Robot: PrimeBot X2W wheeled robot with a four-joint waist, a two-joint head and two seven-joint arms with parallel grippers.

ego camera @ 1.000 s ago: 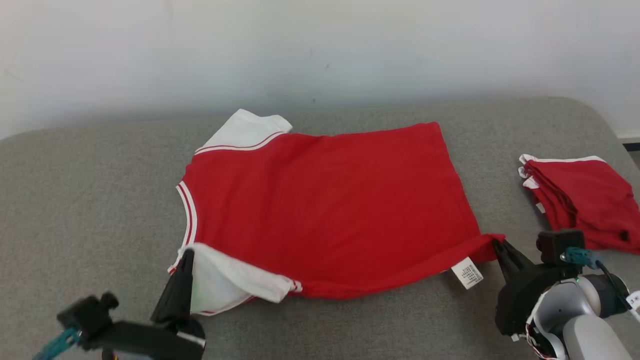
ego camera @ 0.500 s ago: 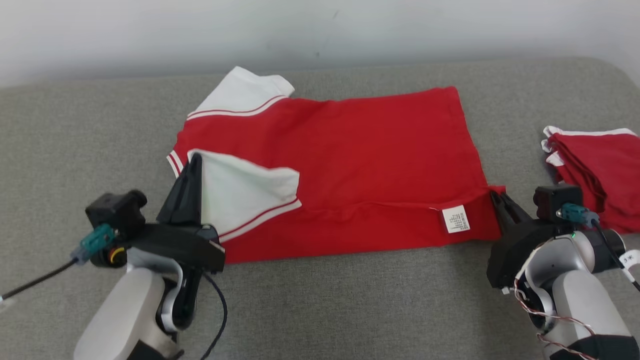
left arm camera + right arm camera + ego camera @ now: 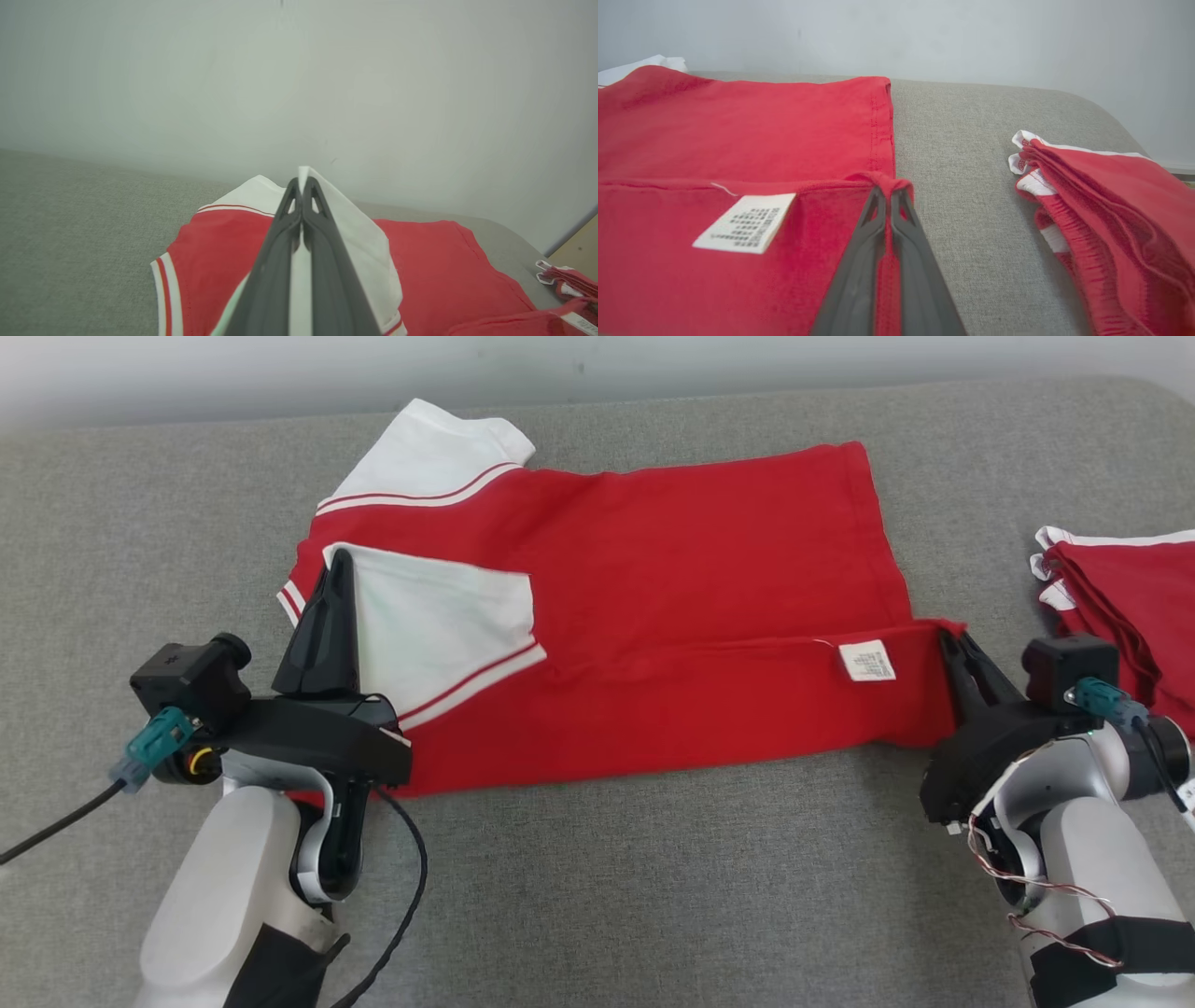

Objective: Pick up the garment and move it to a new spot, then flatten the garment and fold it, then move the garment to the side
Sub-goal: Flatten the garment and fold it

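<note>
The garment [image 3: 653, 569] is a red T-shirt with white, red-striped sleeves, spread sideways on the grey cushion, collar to the left. Its near long edge is folded over onto the body, with a white care label [image 3: 866, 661] facing up. My left gripper [image 3: 338, 558] is shut on the near white sleeve [image 3: 439, 616], which lies folded onto the red body; in the left wrist view the white cloth [image 3: 345, 219] pokes past the left gripper [image 3: 302, 183]. At the right, my right gripper [image 3: 950, 637] is shut on the hem corner [image 3: 889, 179] of the garment.
A second red garment [image 3: 1125, 588] lies folded in a pile at the cushion's right edge, close beside my right wrist, also seen as the red pile [image 3: 1111, 210]. The grey cushion [image 3: 653, 877] extends bare in front of the shirt. A pale wall [image 3: 299, 70] stands behind.
Both grippers carried the shirt's near edge away from me and over onto its body; sleeve and hem strip now lie folded on top. The head camera tilted down, shifting the whole picture.
</note>
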